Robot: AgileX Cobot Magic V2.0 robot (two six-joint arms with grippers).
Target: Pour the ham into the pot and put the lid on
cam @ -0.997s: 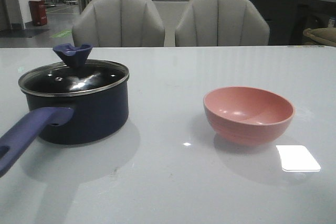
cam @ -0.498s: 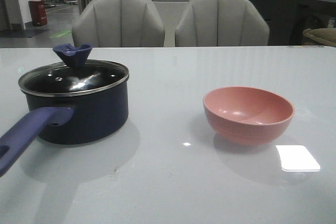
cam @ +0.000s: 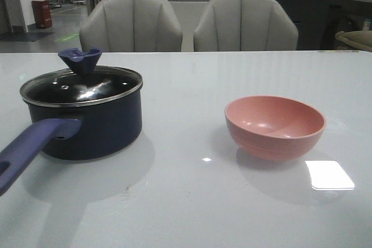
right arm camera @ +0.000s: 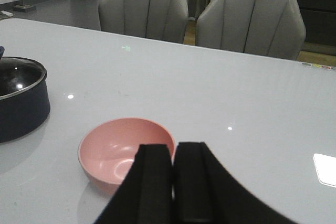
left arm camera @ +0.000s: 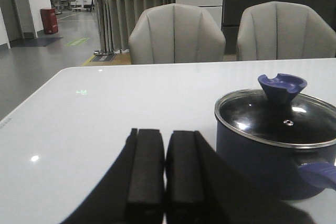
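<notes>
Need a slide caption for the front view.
Lidded navy pot at left, empty pink bowl at right on the white table; no arms in frame.

My left end effector [left arm camera: 165, 174] and right end effector [right arm camera: 173, 182] each show two matte black, flat, rectangular fingers.

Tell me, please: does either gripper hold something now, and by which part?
Nothing is held. The left gripper and the right gripper are both shut on nothing; the lid sits on the pot.
</notes>
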